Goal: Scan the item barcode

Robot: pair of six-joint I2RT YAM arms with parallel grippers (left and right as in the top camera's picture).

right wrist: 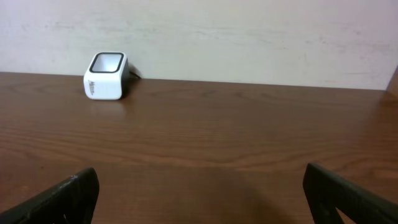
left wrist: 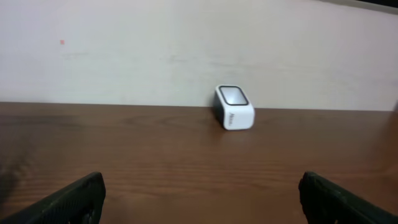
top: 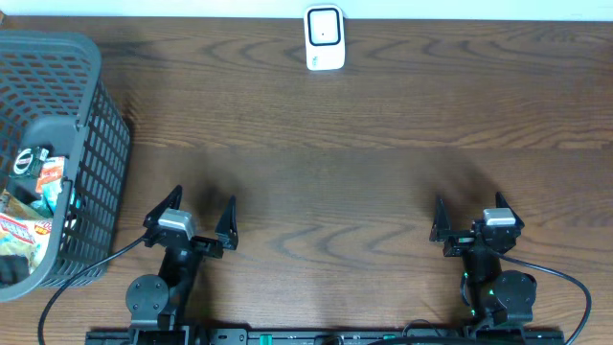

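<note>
- Both sets of jaws stand wide apart and grasp nothing. Those of the left arm (top: pixel 170 251) and of the right arm (top: pixel 484 257) sit well above the near edge of the tabletop (top: pixel 326 163).
- Nothing is out for scanning yet. The packets (top: pixel 43 177) lie heaped inside the grey basket (top: pixel 107 158) at the left edge. The scanner (top: pixel 325 38) stands at the back edge, well apart from the basket.
- Pick with the left arm, which is just beside the basket. The right arm would have to cross the whole tabletop.
- Come down over the rim from above, not against the mesh wall. Keep the jaws released until they straddle one packet only.
- Choose a packet lying on top. The ones beneath look crumpled and would probably drag their neighbours up.
- No barcode can be made out on any packet from here. Expect to turn the packet once you lift it, perhaps by passing it to the right arm.
- The scanner's window faces up and toward the arms. Hold the barcode side flat and steady near it, without touching the scanner.
</note>
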